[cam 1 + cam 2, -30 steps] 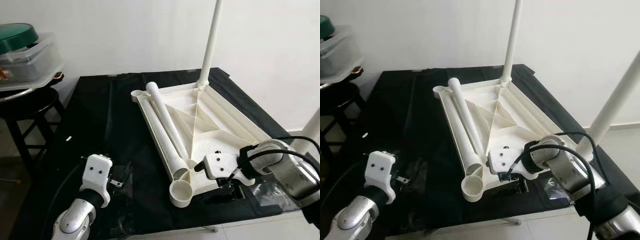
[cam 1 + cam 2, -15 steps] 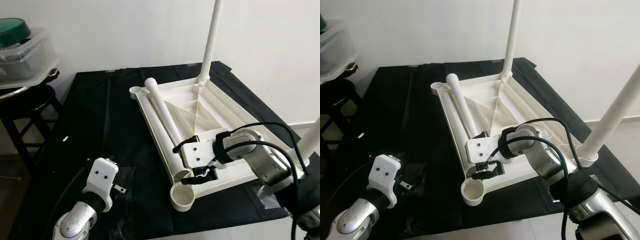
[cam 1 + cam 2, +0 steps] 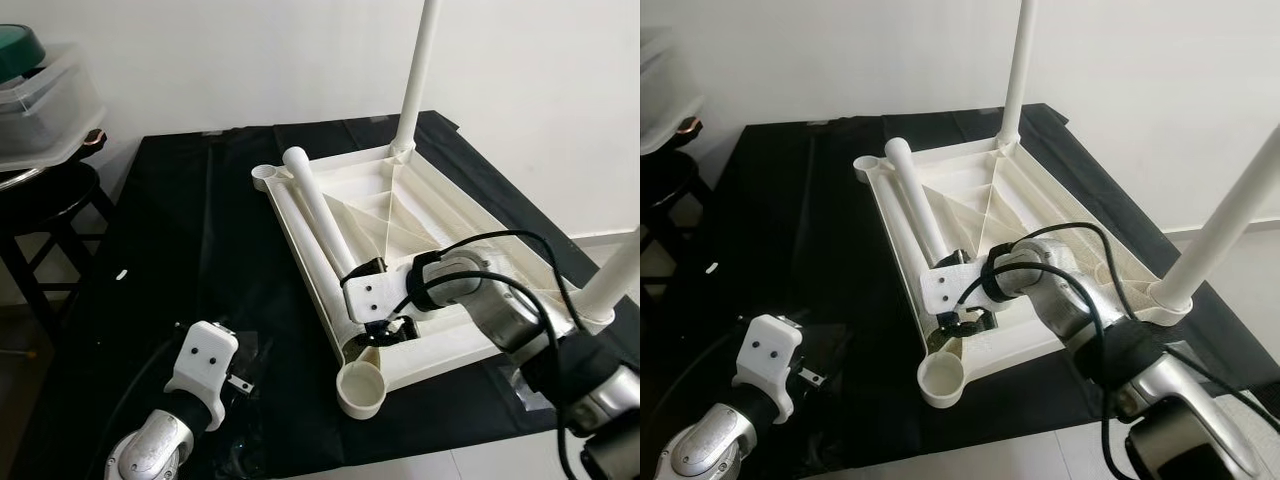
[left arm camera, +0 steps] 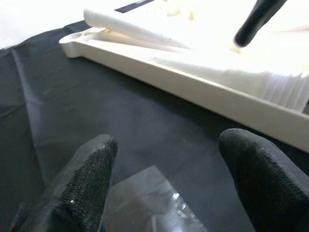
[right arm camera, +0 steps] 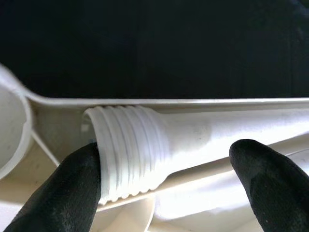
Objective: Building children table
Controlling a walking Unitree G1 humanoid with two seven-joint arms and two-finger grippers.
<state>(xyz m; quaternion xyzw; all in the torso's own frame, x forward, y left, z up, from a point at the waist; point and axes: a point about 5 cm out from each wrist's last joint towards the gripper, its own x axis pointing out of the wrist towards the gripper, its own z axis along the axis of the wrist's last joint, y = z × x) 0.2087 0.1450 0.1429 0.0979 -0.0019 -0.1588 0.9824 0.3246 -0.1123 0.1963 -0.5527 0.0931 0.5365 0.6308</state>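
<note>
The white table top [image 3: 470, 235] lies upside down on the black cloth. One leg [image 3: 418, 80] stands screwed in at its far corner and another [image 3: 620, 280] at its right corner. A loose leg [image 3: 315, 205] lies inside along the left rim, with its threaded end [image 5: 130, 150] toward me. My right gripper [image 3: 385, 330] hovers open over that threaded end, one finger [image 5: 58, 193] beside the threads and the other [image 5: 270, 179] further along the leg. The near corner socket [image 3: 362, 388] is empty. My left gripper [image 4: 164, 183] is open low over the cloth, left of the top.
A clear plastic bag [image 4: 154, 203] lies on the cloth under the left gripper. At far left a stool [image 3: 50, 200] carries a clear plastic box [image 3: 45, 100] with a green lid. The cloth's front edge runs close to the near socket. A white wall stands behind.
My right gripper has moved left from the top's near edge onto the threaded end of the loose leg. The camera has shifted a little. The left arm stays about where it was.
</note>
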